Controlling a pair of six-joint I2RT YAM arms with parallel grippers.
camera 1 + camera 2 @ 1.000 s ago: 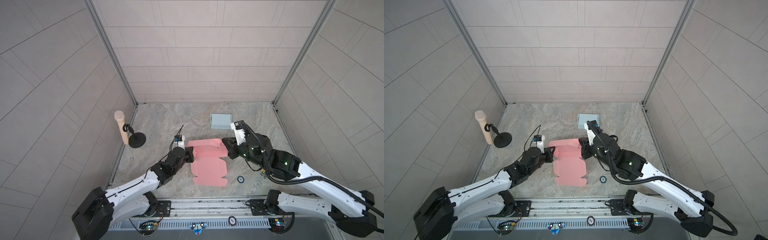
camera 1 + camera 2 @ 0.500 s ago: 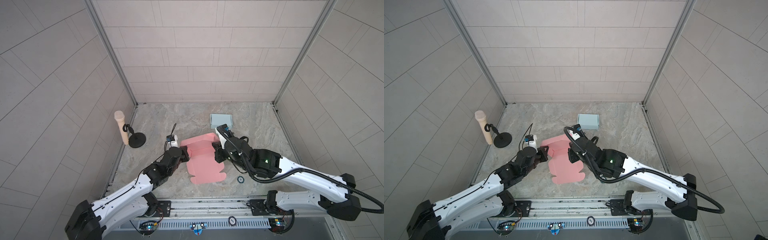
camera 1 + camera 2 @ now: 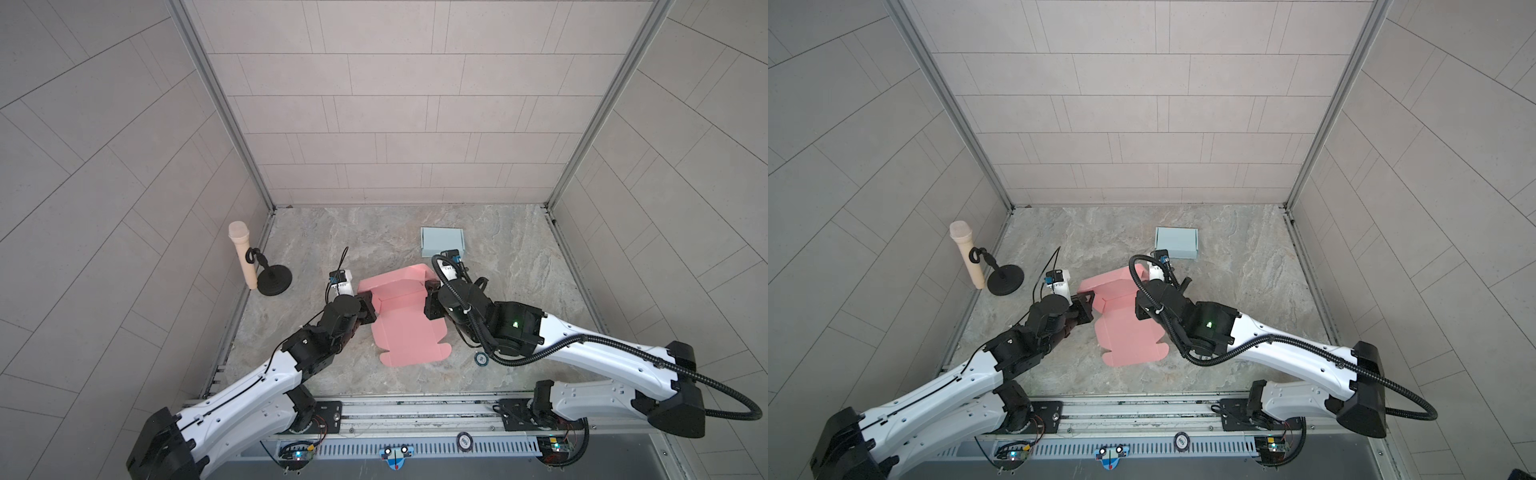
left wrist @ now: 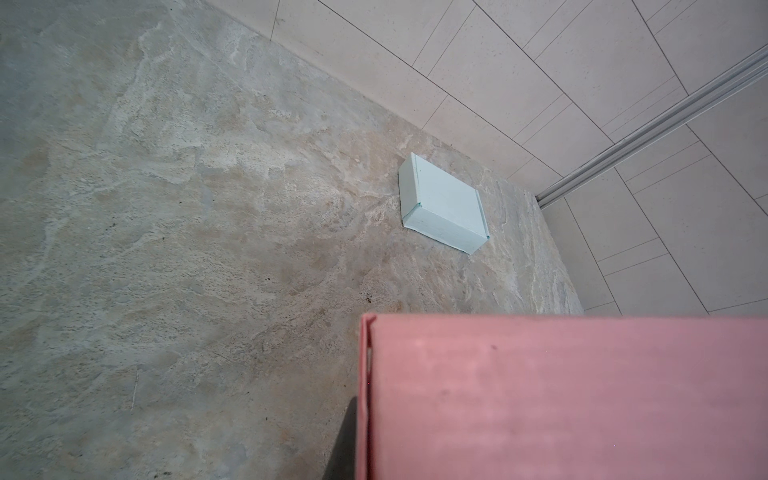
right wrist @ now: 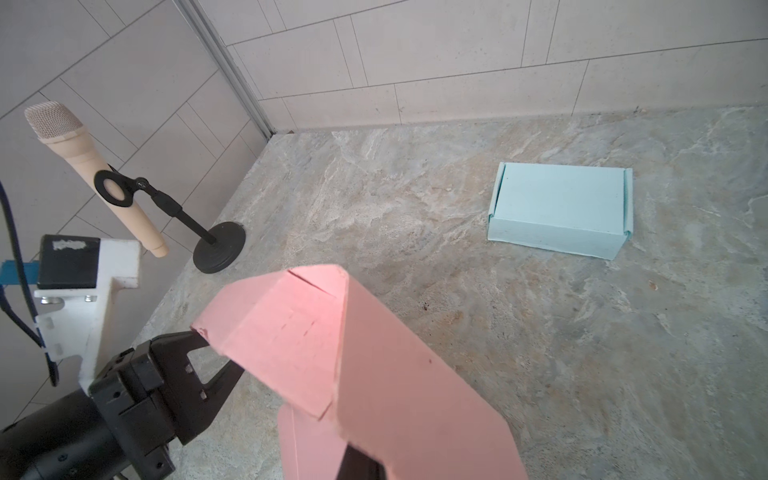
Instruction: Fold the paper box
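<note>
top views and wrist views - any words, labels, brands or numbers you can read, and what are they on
No text is legible.
Round badge on rail: print too small.
Disc on table: marks too small.
Sticker on left wrist camera: smudged, unreadable.
Pink box, blue box: no print seen.

The marbled grey-beige tabletop (image 3: 374, 232) carries a closed pale blue box (image 3: 441, 242) towards the back. The round black microphone stand base (image 3: 274, 281) sits by the left wall. At the middle lies the flat front part of the pink paper box (image 3: 409, 336), with a small dark ring (image 3: 481, 359) near its right.
</note>
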